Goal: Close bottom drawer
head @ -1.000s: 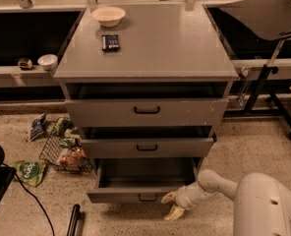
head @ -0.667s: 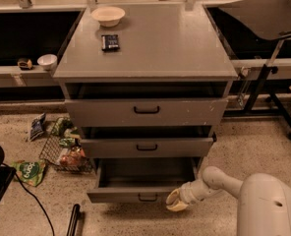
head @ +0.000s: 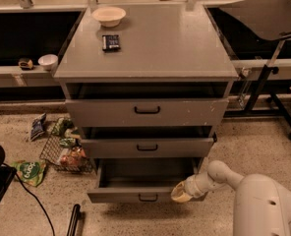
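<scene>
The grey cabinet [head: 155, 53] in the centre of the frame has three drawers, each with one black handle. The bottom drawer [head: 121, 195], at lower centre, stands pulled out furthest, its shallow tray showing. The one gripper [head: 181, 194] sits at lower right of centre, against the right end of that drawer's front panel; whether it is open or closed cannot be told. On top lie one bowl [head: 108, 15] and one black packet [head: 110, 42].

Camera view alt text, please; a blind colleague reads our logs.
The bottom drawer of a grey cabinet stands pulled out, with the robot's gripper at the right end of its front panel. A bowl and a small dark object sit on top.
</scene>
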`<state>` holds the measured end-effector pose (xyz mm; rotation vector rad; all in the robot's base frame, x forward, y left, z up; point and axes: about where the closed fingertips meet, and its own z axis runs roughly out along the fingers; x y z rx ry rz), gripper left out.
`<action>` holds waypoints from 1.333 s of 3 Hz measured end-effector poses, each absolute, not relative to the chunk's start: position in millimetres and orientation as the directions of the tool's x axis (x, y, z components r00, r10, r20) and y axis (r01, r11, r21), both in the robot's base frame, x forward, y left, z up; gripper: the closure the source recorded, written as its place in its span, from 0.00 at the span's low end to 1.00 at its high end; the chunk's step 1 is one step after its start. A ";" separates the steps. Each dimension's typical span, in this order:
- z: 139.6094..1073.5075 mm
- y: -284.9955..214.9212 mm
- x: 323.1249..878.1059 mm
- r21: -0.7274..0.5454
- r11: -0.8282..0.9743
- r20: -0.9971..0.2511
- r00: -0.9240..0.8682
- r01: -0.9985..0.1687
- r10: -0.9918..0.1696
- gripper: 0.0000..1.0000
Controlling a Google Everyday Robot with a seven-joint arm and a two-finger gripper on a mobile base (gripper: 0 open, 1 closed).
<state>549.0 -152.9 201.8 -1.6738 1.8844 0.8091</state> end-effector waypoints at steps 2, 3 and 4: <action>198.7 -158.8 555.8 0.119 0.091 -0.694 -0.148 -0.989 -0.705 0.92; 196.1 -161.3 558.8 0.126 0.094 -0.698 -0.155 -0.988 -0.699 0.69; 191.3 -160.9 558.9 0.134 0.081 -0.713 -0.153 -0.988 -0.684 0.45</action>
